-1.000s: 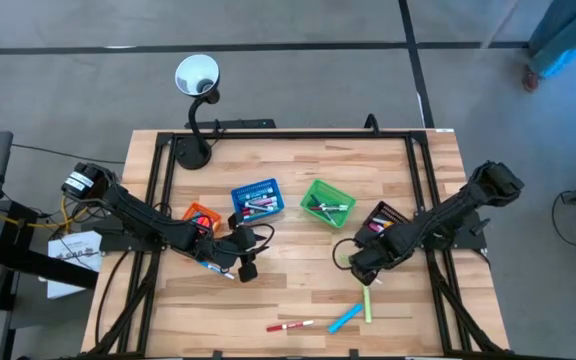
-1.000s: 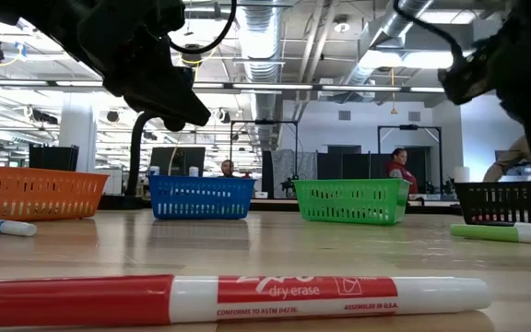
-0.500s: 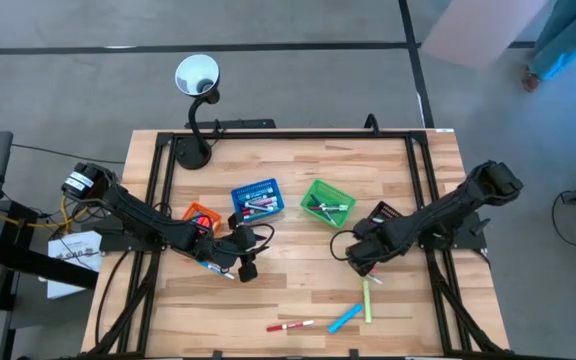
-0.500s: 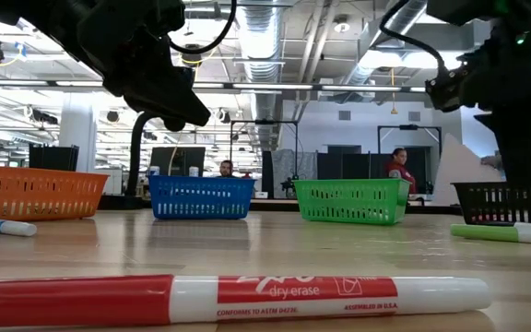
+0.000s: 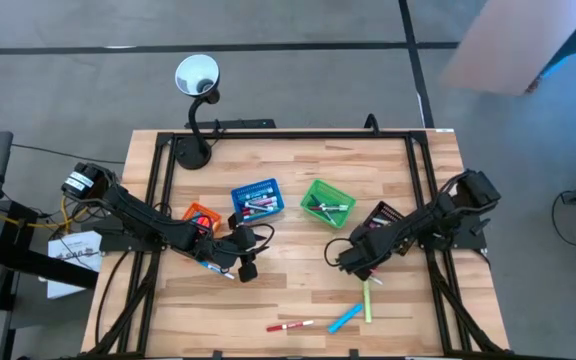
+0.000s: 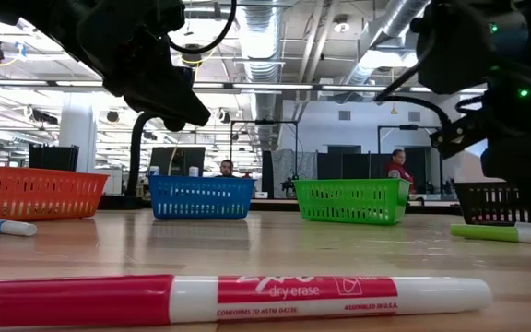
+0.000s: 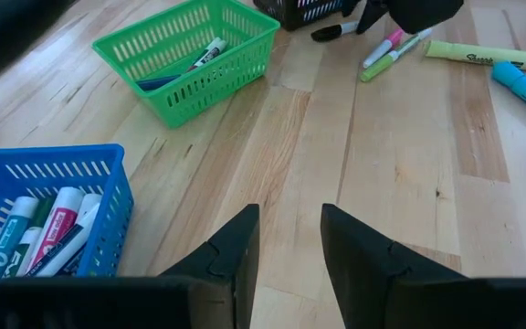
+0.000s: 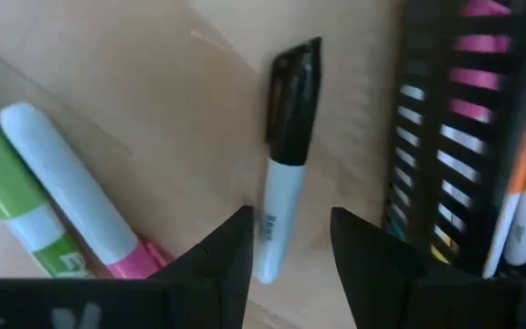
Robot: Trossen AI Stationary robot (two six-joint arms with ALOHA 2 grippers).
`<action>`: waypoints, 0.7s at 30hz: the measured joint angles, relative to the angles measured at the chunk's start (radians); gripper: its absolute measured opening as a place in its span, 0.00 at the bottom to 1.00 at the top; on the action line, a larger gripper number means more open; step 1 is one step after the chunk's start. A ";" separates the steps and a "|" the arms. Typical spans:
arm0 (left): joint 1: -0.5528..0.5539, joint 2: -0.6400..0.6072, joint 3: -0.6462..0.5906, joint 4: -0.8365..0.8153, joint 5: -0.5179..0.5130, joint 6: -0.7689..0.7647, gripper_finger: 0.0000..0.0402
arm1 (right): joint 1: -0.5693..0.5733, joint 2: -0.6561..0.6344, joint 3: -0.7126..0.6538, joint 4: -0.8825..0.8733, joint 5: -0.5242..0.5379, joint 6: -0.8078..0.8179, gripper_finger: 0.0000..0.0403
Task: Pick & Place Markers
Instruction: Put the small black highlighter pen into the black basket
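My right gripper [image 5: 352, 262] [image 8: 290, 219] is open, low over the table beside the black mesh basket [image 8: 455, 137]. Its fingers stand on either side of the white barrel of a black-capped marker [image 8: 286, 155] that lies flat on the wood; no touch shows. A green-and-white marker [image 8: 7, 196] and a white-and-pink one [image 8: 71, 206] lie beside it. A yellow-green marker [image 5: 366, 300], a blue one [image 5: 345, 318] and a red-and-white one [image 5: 290, 326] lie nearer the near edge. My left gripper [image 5: 245, 268] [image 7: 290, 219] hangs open above bare wood.
Orange [image 5: 201, 214], blue [image 5: 258, 198], green [image 5: 327, 203] and black [image 5: 383, 215] baskets stand in a row mid-table, all holding markers. One more marker [image 5: 213, 266] lies under the left arm. A desk lamp [image 5: 196, 80] stands at the far left corner. Bare wood spans the near middle.
The right arm has drawn a little toward the table's left and dropped lower, bringing its gripper down over the markers beside the black basket. The left arm and the markers have stayed put.
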 joint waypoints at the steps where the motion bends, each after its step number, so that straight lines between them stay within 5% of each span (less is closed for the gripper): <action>1: 0.000 0.000 0.000 0.000 0.000 0.000 0.29 | 0.000 0.009 0.002 0.002 -0.008 -0.025 0.34; 12: 0.000 0.000 0.000 0.000 0.000 0.000 0.29 | -0.067 0.034 0.002 0.040 -0.068 -0.282 0.30; 21: 0.000 0.000 0.000 0.000 0.000 0.000 0.29 | -0.092 0.036 0.002 0.057 -0.099 -0.356 0.06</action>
